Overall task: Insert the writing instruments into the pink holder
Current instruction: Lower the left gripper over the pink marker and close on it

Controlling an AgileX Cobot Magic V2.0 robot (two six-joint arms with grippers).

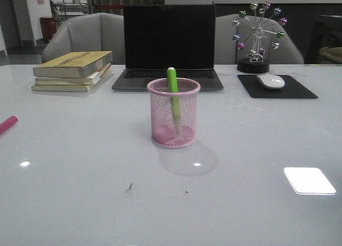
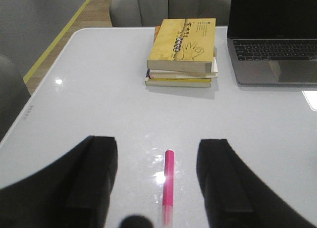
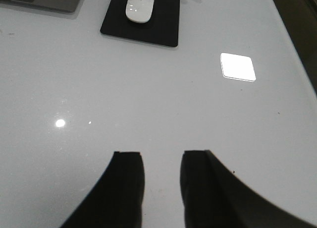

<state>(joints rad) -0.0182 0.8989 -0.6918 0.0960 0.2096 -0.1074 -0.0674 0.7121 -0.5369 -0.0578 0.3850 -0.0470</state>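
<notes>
Half done, I judge: the green marker [image 1: 172, 88] stands in the pink holder [image 1: 173, 120] at table centre, while the pink marker [image 2: 169, 181] lies at nine o'clock below the part-open left gripper's [image 2: 157, 188] jaws; the right gripper [image 3: 162, 186] hangs parted, empty.

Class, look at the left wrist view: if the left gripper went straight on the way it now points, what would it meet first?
Most likely the book stack, which lies on the white table beyond the open left gripper's fingers. The pink marker lies well below; depth is uncertain.
</notes>
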